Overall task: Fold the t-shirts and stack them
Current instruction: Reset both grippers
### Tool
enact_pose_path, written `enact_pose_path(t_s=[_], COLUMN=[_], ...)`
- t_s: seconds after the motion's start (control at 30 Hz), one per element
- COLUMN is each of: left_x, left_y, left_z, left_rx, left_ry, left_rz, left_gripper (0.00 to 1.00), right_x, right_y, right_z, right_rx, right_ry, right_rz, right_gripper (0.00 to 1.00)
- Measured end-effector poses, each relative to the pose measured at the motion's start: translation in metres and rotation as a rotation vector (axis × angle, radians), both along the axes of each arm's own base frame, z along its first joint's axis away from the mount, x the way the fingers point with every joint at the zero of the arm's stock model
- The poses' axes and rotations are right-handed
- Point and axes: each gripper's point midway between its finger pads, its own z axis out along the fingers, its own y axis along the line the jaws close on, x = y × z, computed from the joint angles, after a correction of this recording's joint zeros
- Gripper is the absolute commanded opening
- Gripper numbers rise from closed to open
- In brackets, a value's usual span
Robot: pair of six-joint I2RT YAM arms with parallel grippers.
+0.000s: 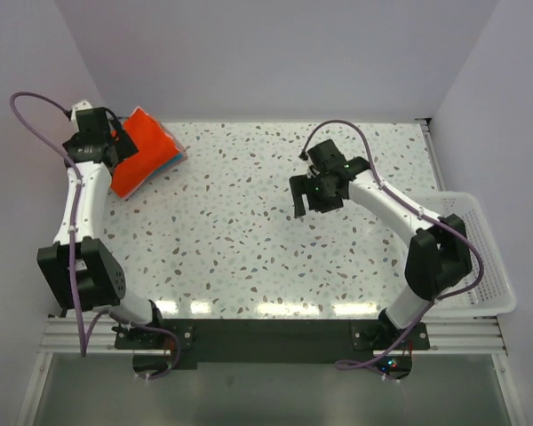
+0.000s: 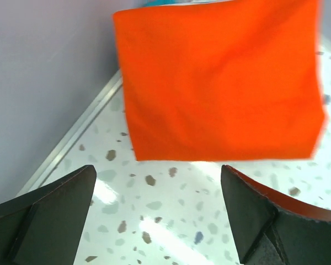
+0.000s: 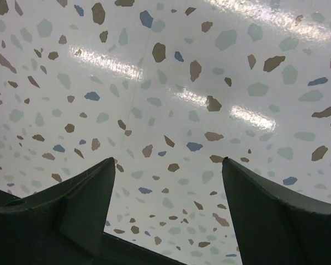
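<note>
From above, my left hand (image 1: 114, 147) sits at the far left corner of the speckled terrazzo-patterned bench (image 1: 249, 231), just beside the folded orange-red t-shirt (image 1: 144, 151), a soft rectangle lying on a stack with a teal edge (image 1: 175, 159) peeking out beneath. My right hand (image 1: 311, 206) hovers over bare bench near the middle, and a white plastic mesh basket (image 1: 484, 266) sits at the right edge. At my left wrist, the dark fingers (image 2: 55, 212) stand wide apart, holding nothing, and the smooth orange cloth (image 2: 220, 83) lies flat just ahead beside the pale wall (image 2: 38, 83). At my right wrist, the fingers (image 3: 265, 215) are likewise spread and empty above glossy, flecked bench (image 3: 182, 66).
</note>
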Motion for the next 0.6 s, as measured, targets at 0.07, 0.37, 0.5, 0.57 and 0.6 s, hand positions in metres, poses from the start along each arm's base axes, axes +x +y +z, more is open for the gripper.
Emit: enact_pose_path(t_s=[0.07,0.37,0.5,0.57,0.6], left_x=[0.002,-0.034,-0.069,-0.084,-0.09], left_y=[-0.027,-0.203,-0.275,-0.303,-0.314], left_z=[0.012,-0.012,-0.034,-0.04,-0.042], left_rx=[0.007,-0.063,-0.09,-0.099,-0.103], left_ry=[-0.042,-0.059,-0.023,-0.013,-0.009], left_rz=[-0.064,-0.444,-0.596,-0.656,-0.681], left_gripper=[1.0,1.0,1.0,1.0,1.0], right_x=[0.002,0.011,0.012,0.012,0.012], right_y=[-0.004,-0.021,-0.027,-0.028,-0.029], right_z=[0.006,0.028,0.04,0.045,0.046], right_rx=[-0.003,-0.004,0.013,0.028,0.036], right_ry=[-0.023,-0.143,-0.199,-0.226,-0.237], right_rz=[-0.015,-0.085,-0.121,-0.137,-0.145], right_gripper=[0.82,0.82,0.82,0.82,0.82])
